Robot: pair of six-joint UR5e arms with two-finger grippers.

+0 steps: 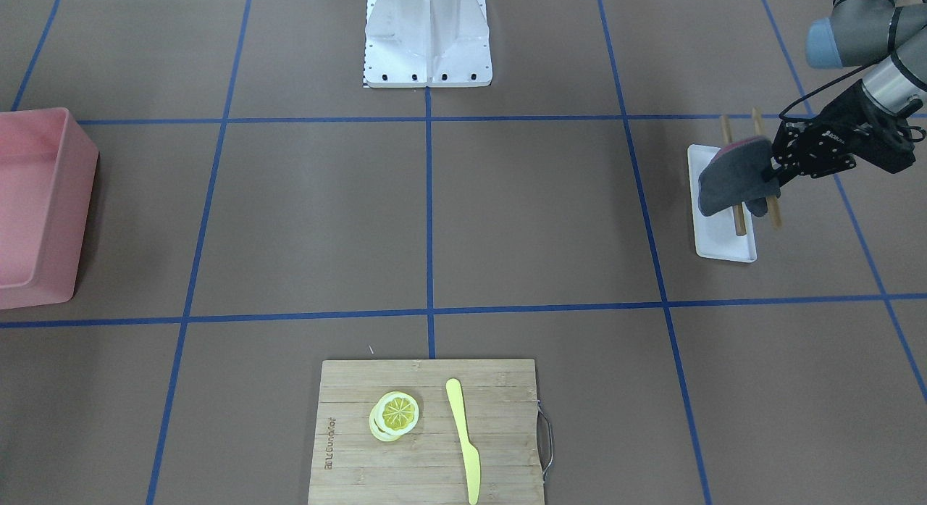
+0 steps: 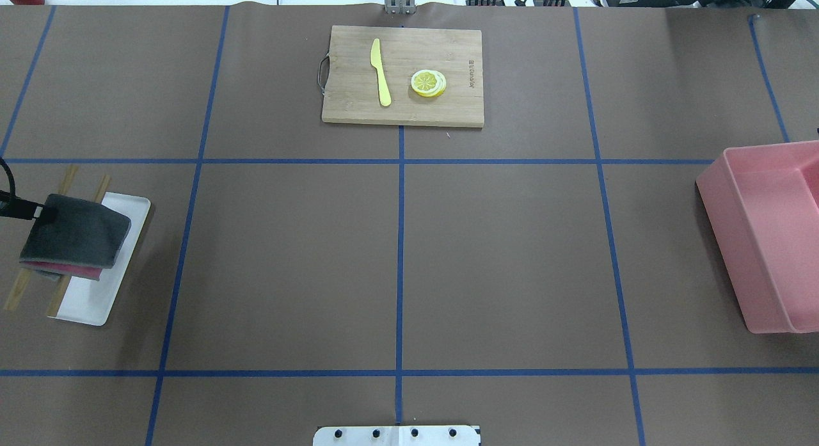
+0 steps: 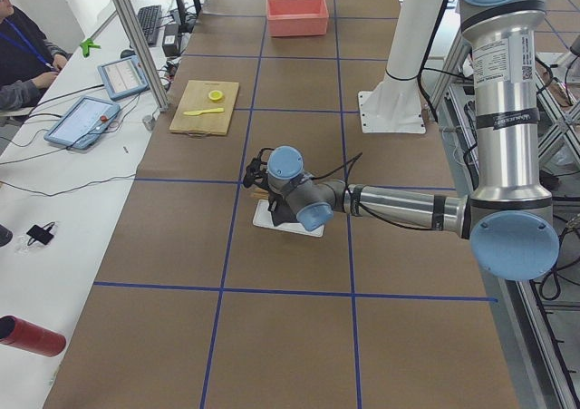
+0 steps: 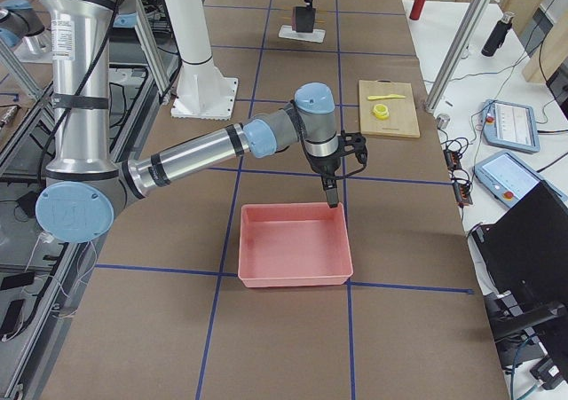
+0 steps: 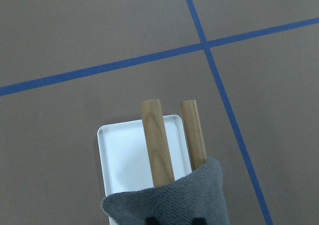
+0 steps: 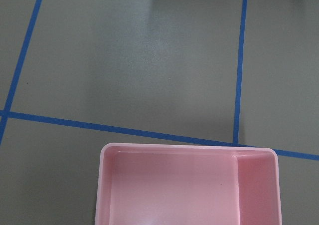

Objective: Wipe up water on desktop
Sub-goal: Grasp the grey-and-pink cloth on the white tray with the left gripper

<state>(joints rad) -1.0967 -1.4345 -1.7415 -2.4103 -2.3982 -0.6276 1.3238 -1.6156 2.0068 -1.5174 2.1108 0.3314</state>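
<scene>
My left gripper (image 1: 770,177) pinches the grey cloth (image 1: 731,180) above the white tray (image 1: 718,238); wiping the desktop (image 1: 536,215) seems unstarted; the right gripper (image 4: 333,194) fingers are open.

Open across the middle of the table (image 2: 288,267); hemmed by cutting board (image 2: 358,107) at far edge, bin (image 2: 729,241) at right edge, tray (image 2: 96,299) at left edge.

desktop (image 2: 288,260) brown, blue grid | cloth (image 2: 80,231) grey, pink under | tray (image 2: 89,302) white | bin (image 2: 729,241) pink | knife (image 2: 381,71) yellow
</scene>
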